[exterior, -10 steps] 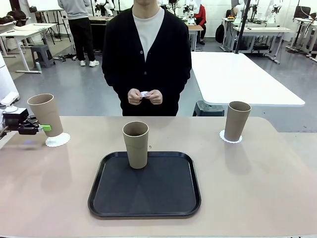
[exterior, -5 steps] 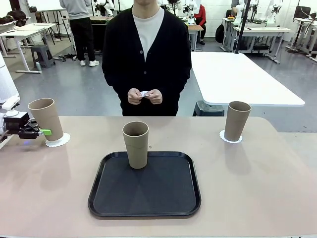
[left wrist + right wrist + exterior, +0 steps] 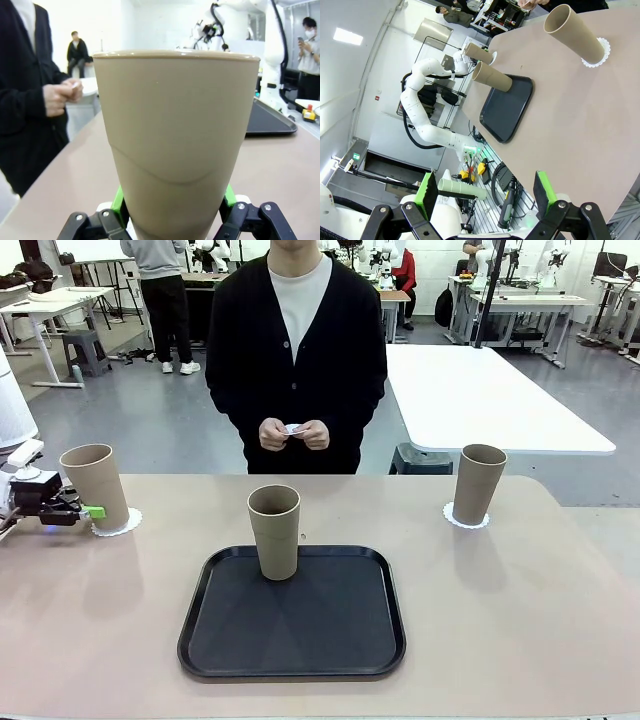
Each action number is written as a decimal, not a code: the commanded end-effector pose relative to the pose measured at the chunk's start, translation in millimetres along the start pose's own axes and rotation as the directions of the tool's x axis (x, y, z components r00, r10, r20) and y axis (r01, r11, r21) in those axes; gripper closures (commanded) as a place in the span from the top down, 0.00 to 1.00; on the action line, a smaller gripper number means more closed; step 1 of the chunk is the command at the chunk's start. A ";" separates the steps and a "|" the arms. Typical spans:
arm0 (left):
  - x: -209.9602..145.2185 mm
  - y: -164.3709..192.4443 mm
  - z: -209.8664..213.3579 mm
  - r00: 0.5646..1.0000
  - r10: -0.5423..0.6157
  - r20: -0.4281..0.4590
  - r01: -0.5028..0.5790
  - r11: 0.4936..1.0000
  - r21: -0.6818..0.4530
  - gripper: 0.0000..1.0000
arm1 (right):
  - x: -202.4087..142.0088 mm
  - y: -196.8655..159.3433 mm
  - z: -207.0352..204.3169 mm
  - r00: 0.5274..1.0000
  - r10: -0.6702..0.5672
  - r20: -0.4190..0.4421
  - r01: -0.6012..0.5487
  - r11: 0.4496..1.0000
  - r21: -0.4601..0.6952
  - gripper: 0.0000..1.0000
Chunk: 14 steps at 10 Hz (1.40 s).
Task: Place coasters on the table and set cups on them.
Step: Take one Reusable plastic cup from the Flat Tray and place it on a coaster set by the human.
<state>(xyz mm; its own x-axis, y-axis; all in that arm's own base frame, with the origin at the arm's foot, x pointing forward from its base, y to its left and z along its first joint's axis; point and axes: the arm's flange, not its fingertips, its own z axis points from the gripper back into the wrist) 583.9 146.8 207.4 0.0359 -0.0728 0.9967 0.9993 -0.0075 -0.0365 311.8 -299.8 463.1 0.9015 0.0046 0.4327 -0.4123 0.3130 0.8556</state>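
All three cups are upright, long axis vertical, mouths up and narrow bases down. The left cup (image 3: 97, 485) is just above the left coaster (image 3: 124, 523) near the worktop's (image 3: 520, 620) left edge. The left gripper (image 3: 90, 511) is clamped on its lower part, a green pad on either side. The middle cup (image 3: 274, 533) stands in the black tray (image 3: 195, 640), by its far rim. The right cup (image 3: 477, 484) rests on the right coaster (image 3: 466, 523). The right gripper (image 3: 485, 192) is spread wide, holding nothing.

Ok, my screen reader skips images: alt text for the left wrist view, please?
A tall tapered tan cup looms close, clamped near its base by the left claw, over the beige table; a black tray lies beyond.
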 end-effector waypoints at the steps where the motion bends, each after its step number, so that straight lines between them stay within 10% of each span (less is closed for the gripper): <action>1: -2.7 2.3 -2.0 1.000 -0.017 -0.022 0.017 1.000 -0.010 0.83 | -0.3 0.5 0.2 1.000 0.008 0.001 -0.008 1.000 0.004 1.00; 10: -12.5 5.9 -3.1 0.999 -0.031 -0.032 0.030 0.999 -0.035 0.83 | -0.3 0.5 0.2 1.000 0.008 0.001 -0.008 1.000 0.004 1.00; 14: -13.3 5.7 -1.8 0.998 -0.023 -0.052 0.020 0.998 -0.053 1.00 | -0.3 0.5 0.2 1.000 0.008 0.001 -0.008 1.000 0.004 1.00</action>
<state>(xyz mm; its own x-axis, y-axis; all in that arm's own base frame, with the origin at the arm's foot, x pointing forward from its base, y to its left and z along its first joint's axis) 586.6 144.2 196.2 0.0420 -0.1026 0.9938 0.9979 -0.0439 -0.0467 311.8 -299.8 463.1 0.9015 0.0046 0.4327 -0.4123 0.3130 0.8556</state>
